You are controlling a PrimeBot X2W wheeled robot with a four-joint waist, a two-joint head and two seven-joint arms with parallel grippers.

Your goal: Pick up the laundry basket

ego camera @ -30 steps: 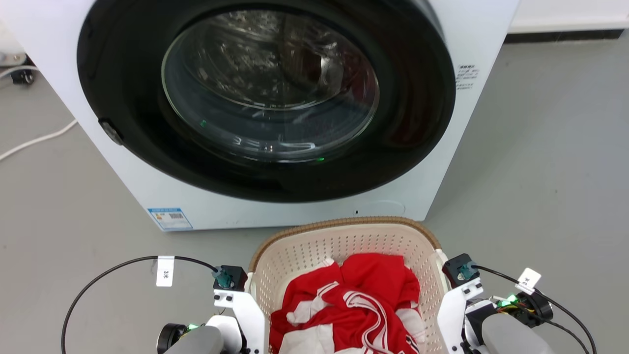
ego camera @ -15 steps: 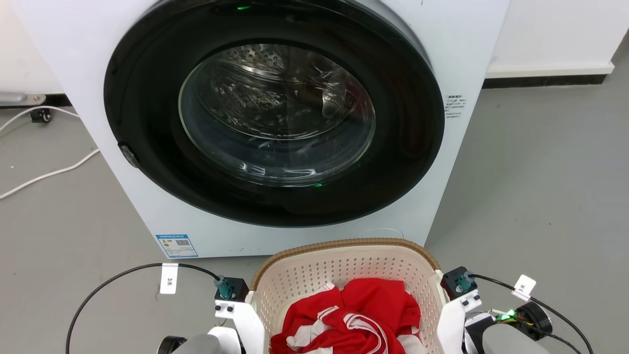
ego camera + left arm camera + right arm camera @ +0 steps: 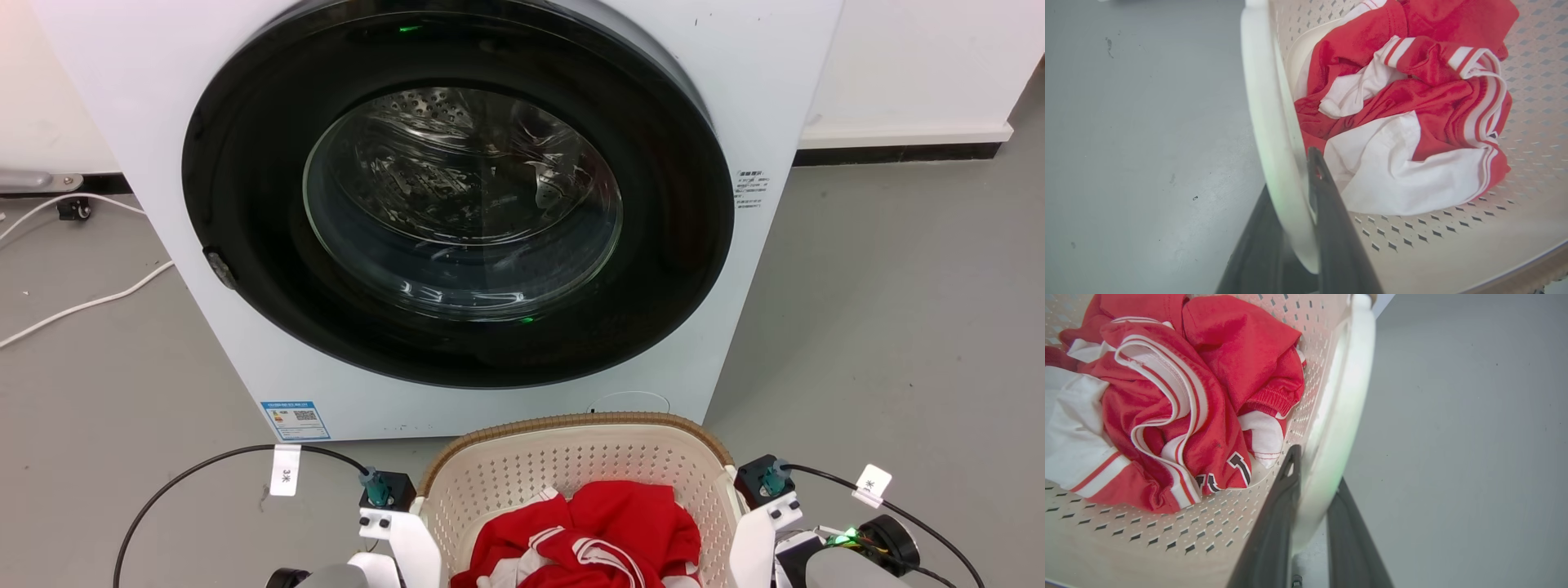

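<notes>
Both left tool (image 3: 1290, 173) and right tool (image 3: 1317, 464) clamp one laundry basket (image 3: 522, 469).

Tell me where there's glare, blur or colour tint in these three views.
Head view: sharp, though the washer glass carries streaky reflections and green specks. Left wrist view: the basket handle near the lens is blurred and green-tinted, clothes sharp. Right wrist view: the other handle shows the same blur and tint.

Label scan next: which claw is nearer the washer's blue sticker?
Left. The left claw clamps the laundry basket on the side toward the sticker; the right claw clamps its opposite side.
</notes>
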